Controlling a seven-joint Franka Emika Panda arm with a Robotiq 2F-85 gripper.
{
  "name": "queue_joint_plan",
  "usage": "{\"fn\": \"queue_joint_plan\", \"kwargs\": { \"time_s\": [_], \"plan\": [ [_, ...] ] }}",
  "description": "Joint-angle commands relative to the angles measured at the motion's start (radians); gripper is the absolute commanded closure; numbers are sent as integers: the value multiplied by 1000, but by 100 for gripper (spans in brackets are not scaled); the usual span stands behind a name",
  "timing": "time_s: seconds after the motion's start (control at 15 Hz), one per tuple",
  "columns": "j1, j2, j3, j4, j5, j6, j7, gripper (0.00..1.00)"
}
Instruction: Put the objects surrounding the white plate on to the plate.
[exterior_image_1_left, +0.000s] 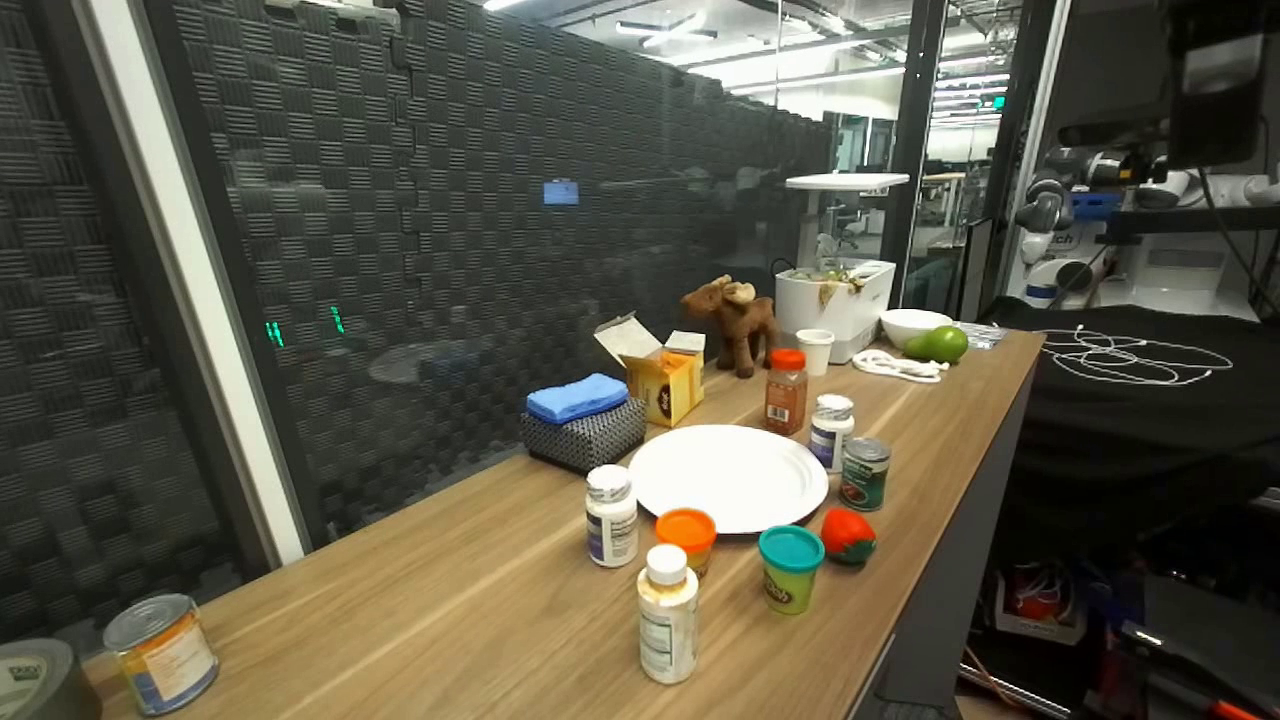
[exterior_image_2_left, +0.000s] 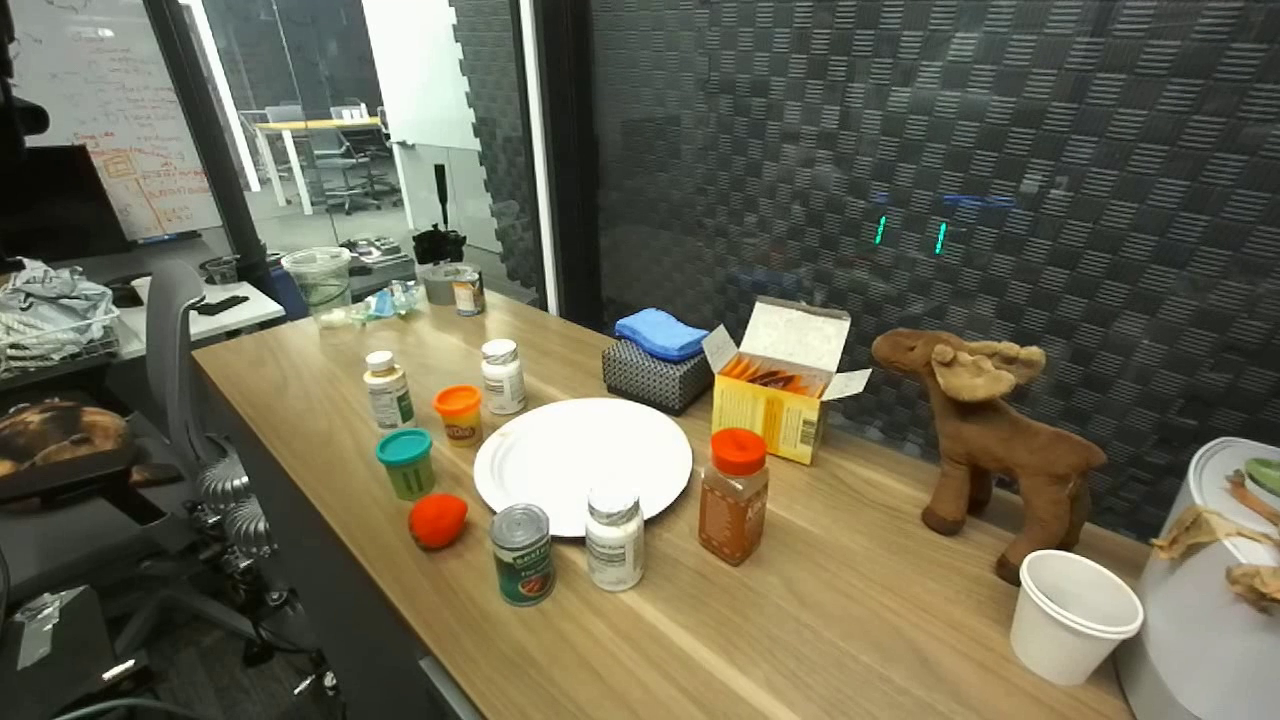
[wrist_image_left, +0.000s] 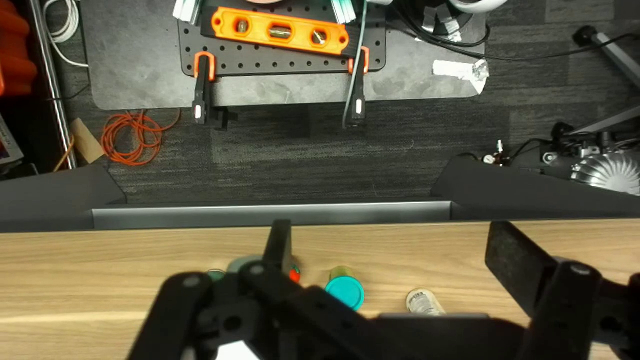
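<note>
A white plate (exterior_image_2_left: 583, 450) is set on a wooden table (exterior_image_1_left: 430, 600) and, in both exterior views, is ringed by 8 small objects: 2 white pill bottles (exterior_image_2_left: 503, 378), an orange-lidded tub (exterior_image_2_left: 459, 412), a teal-lidded tub (exterior_image_2_left: 406, 464), a white-capped bottle (exterior_image_2_left: 388, 393), a green can (exterior_image_2_left: 522, 556), a red-capped bottle (exterior_image_2_left: 733, 500) and a red rounded item (exterior_image_2_left: 437, 520). In an exterior view, a stretch of the plate's rim is hidden by 1 pill bottle (exterior_image_2_left: 615, 545); whether they touch cannot be told. In an exterior view, the orange-lidded tub (exterior_image_1_left: 687, 530) is partly blocked by the white-capped bottle (exterior_image_1_left: 667, 625). In the wrist view, the jaws of the black gripper (wrist_image_left: 392, 250) are spread wide apart, and the red rounded item is mostly covered by it. A green sliver (wrist_image_left: 216, 274) nearby is too hidden to be identified, and a white patch (wrist_image_left: 236, 351) is cut off at the bottom border. Near the plate, a yellow carton (exterior_image_2_left: 765, 425) is seen beside a patterned box (exterior_image_2_left: 650, 378) topped by a flat blue block (exterior_image_2_left: 662, 335). In an exterior view, a tape roll (exterior_image_1_left: 45, 682) is cut off.
</note>
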Motion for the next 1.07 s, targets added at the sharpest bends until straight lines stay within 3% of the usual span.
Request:
{"fn": "queue_joint_plan", "kwargs": {
  "time_s": [0.0, 0.13, 0.27, 0.67, 0.8, 1.0],
  "plan": [
    [-4, 0, 3, 2, 1, -2, -2, 0],
    [-5, 20, 11, 7, -5, 24, 1, 0],
    [-19, 67, 36, 8, -3, 178, 46, 0],
    [-42, 410, 84, 94, -65, 540, 191, 0],
    [-49, 540, 67, 170, -112, 550, 222, 0],
    [-40, 709, 26, 318, -148, 447, 226, 0]
  ]
}}
